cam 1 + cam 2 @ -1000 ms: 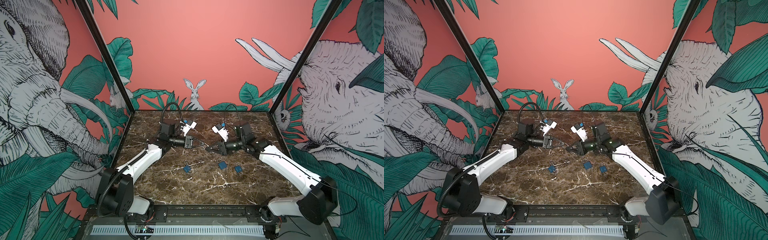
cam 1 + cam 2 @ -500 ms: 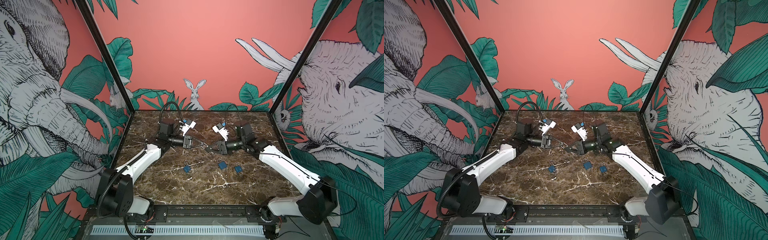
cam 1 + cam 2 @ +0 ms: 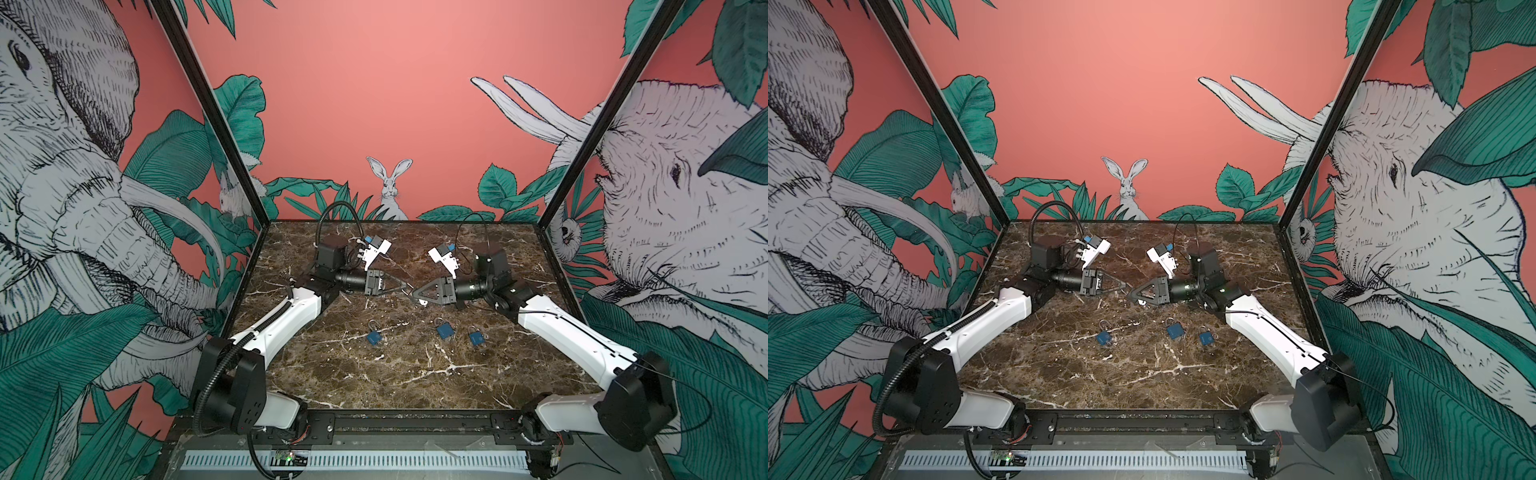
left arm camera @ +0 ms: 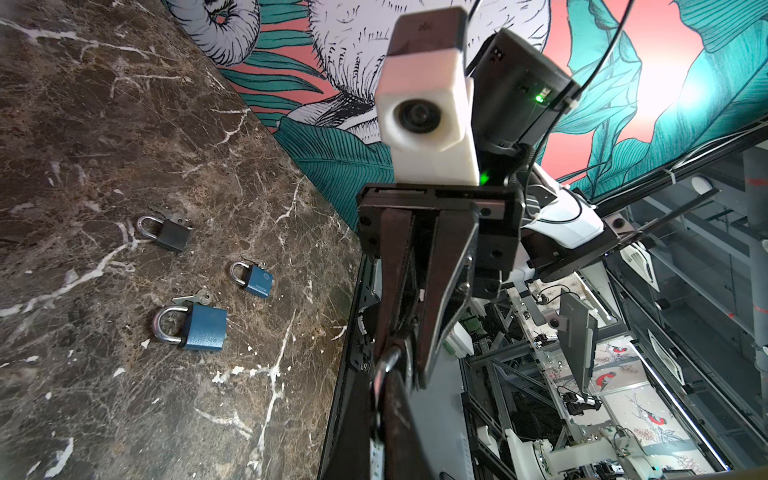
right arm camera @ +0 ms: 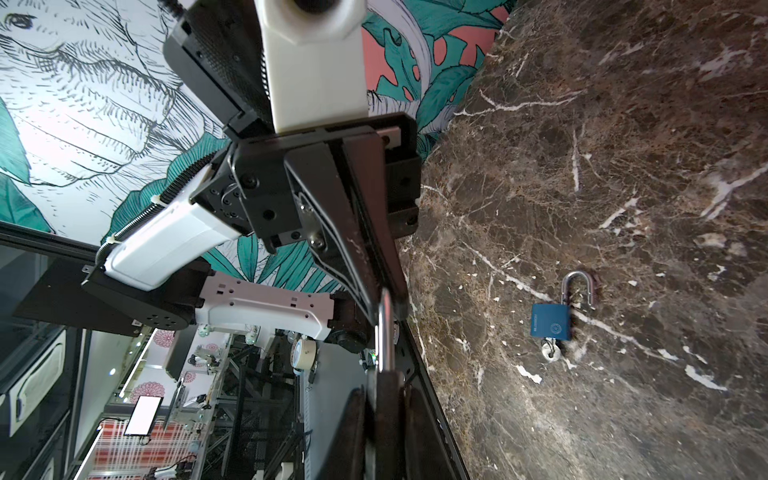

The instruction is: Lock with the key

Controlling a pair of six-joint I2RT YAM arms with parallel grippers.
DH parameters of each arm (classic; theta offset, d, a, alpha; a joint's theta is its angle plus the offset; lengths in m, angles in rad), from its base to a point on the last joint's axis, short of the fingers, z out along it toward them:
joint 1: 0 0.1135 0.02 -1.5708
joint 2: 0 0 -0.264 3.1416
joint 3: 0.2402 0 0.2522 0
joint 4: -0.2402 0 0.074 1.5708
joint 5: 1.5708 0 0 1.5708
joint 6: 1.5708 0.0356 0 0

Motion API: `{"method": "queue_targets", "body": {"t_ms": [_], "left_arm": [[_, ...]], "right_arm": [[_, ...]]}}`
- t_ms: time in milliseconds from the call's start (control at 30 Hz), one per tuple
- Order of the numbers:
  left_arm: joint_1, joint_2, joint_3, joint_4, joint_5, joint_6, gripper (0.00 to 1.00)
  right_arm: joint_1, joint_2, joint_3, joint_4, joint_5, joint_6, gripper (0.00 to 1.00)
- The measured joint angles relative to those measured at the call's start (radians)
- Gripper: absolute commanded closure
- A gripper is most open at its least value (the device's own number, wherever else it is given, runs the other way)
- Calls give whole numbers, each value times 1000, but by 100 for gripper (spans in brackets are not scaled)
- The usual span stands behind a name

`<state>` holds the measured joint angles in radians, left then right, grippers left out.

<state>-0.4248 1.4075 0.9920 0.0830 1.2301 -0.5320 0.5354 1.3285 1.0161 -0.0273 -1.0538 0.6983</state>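
Observation:
Both grippers meet tip to tip above the middle of the marble table [image 3: 415,374]. My right gripper [image 5: 384,374] is shut on a dark padlock body. Its silver shackle [image 5: 384,332] sticks out toward the left arm. My left gripper [image 4: 388,370] is shut on the far end of that shackle [image 4: 388,357]. In both top views the tips of the left gripper [image 3: 405,286] and the right gripper [image 3: 412,291] touch. The key of the held padlock shows just below the right gripper's fingertips.
Three blue padlocks lie on the table in front of the grippers, at the left [image 3: 374,336], the middle [image 3: 444,330] and the right [image 3: 476,338]. The left padlock [image 5: 548,326] has its shackle open and a key [image 5: 550,353] in its base. The black front rail [image 3: 395,419] borders the table.
My left gripper's jaws have closed the last bit onto the shackle. Both arms have stayed almost where they were, tip to tip.

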Motion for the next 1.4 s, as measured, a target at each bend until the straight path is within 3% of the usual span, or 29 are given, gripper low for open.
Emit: {"method": "queue_targets", "body": {"t_ms": [300,967,1400], "left_arm": [[-24,0,-2,23,-28,-4,100],[-99,-60,-101,61,-144,-55,100],[-127,-126,-142,89,-245,-89,100]], "right_arm": [[-7,-1,-13,34,-13,61,100],[-9,-2,-12,-122,-16,-29,100],[-14,-2,-12,-121,-39,-56,100]]}}
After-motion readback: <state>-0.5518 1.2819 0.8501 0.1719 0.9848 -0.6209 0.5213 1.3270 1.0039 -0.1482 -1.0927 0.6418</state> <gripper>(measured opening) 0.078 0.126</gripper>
